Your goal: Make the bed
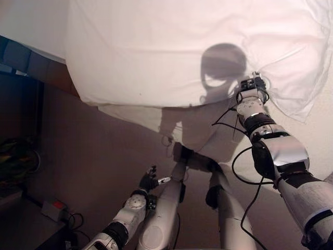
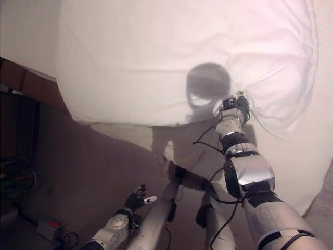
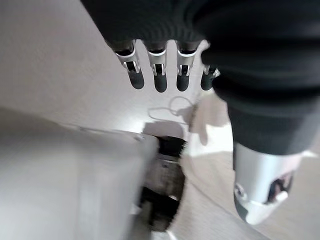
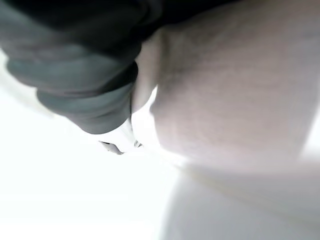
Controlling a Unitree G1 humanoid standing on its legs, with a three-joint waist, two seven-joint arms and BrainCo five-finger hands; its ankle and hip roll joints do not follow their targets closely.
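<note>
- Your right hand [image 1: 253, 92] is up at the near edge of the white duvet [image 1: 171, 47], which lies puffed across the bed and overhangs the near side. The cloth puckers around the hand, but its fingers are buried in the folds, so you cannot tell whether they have a hold or only press against it.
- Your left hand [image 1: 148, 180] hangs low beside the bed, well apart from the duvet, fingers straight and relaxed [image 3: 160, 75], holding nothing.
- The white sheet [image 1: 192, 125] hangs down the bed's side below the duvet edge.
- Risk: if you pull with the right hand alone, the duvet will likely skew, bunching at that corner while the far left side stays put.
- Risk: if the fingers hold only a thin fold, the cloth may slip free mid-pull.
- Risk: the fingers may have caught the sheet along with the duvet and drag both.
- A small box with a red switch [image 1: 53, 209] lies on the floor at your lower left; keep the left arm's swing clear of it.
</note>
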